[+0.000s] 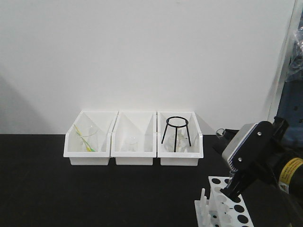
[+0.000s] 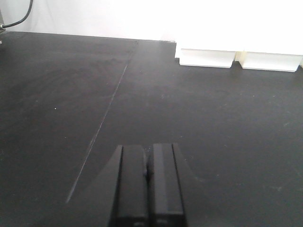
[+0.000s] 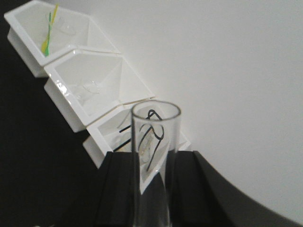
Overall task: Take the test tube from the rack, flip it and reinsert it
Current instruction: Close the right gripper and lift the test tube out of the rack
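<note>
Front view: rack (image 1: pixel 215 213) at the lower right edge of the black table (image 1: pixel 94 189), partly cut off by the frame, its pegs on the side toward the centre. The right gripper (image 1: pixel 230 191) hangs tilted just above the holed plate; the tube is too faint to make out here. Three bins (image 1: pixel 134 158) stand close together by the wall, holding a beaker (image 1: pixel 88 138), a small glass and a black tripod (image 1: pixel 176 134); none of them obstructs the rack. Left wrist view: left gripper (image 2: pixel 147 172) with fingers pressed together on nothing, over bare table and far from the work. Right wrist view: tube (image 3: pixel 155 124) pinched between the right gripper's two fingers (image 3: pixel 118 189), its open mouth reaching past the fingertips toward the bins. Risks, as judged: the closed bottom appears to lead, so a slight offset could land it on the plate between holes, pushing the tube back through the grip or tipping the light rack. Smooth glass held low may pivot or slip. The tilted approach could jam the tube against a hole's edge, and the pegs beside the holes could catch a finger.
</note>
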Controlling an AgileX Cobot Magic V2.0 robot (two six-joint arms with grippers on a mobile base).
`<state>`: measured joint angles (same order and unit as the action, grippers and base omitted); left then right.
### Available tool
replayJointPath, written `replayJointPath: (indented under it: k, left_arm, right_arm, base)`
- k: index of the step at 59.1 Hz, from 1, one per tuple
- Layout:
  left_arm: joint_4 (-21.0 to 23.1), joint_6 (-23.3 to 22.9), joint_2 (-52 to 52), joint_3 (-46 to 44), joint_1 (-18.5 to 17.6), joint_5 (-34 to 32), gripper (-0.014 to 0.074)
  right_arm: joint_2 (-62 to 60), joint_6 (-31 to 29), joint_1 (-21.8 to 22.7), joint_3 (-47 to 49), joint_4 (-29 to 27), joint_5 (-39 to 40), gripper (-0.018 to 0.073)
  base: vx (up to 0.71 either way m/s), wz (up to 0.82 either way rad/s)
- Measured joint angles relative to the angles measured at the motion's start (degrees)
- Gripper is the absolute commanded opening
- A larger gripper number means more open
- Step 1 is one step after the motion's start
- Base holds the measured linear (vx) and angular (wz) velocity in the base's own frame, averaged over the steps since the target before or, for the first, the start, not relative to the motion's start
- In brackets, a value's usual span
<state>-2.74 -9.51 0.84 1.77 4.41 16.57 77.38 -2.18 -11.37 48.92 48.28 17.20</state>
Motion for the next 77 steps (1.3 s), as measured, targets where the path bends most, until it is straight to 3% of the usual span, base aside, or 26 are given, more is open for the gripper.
replayJointPath:
  k: [24, 28, 33, 40, 52, 66, 77]
  left_arm:
    - [0.0, 0.0, 0.0, 0.0, 0.0, 0.0, -0.0006]
    - [0.0, 0.0, 0.0, 0.0, 0.0, 0.0, -0.0006]
    - [0.0, 0.0, 0.0, 0.0, 0.0, 0.0, -0.0006]
    - [0.0, 0.0, 0.0, 0.0, 0.0, 0.0, -0.0006]
    - [0.0, 0.0, 0.0, 0.0, 0.0, 0.0, -0.0006]
    - [0.0, 0.0, 0.0, 0.0, 0.0, 0.0, -0.0006]
    - [0.0, 0.0, 0.0, 0.0, 0.0, 0.0, -0.0006]
  right_arm:
    - [0.0, -2.7, 0.0, 3.3, 38.4, -5.0, 0.0090]
    - [0.0, -2.4, 0.0, 3.3, 41.9, -5.9, 0.0090]
    - [0.0, -1.2, 0.0, 3.3, 42.3, -7.1, 0.0092]
    - [0.0, 3.8, 0.0, 3.3, 38.6, -7.6, 0.0092]
    - [0.0, 16.5, 0.0, 3.3, 25.6, -8.5, 0.0096]
    - [0.0, 31.5, 0.0, 3.3, 3.7, -8.4, 0.0100]
    - [3.0, 34.7, 0.0, 3.3, -12.1, -4.0, 0.0100]
  base:
    - [0.00, 0.00]
    - [0.00, 0.00]
    - [0.00, 0.00]
    - [0.00, 0.00]
    - [0.00, 0.00]
    - [0.00, 0.00]
    - [0.00, 0.00]
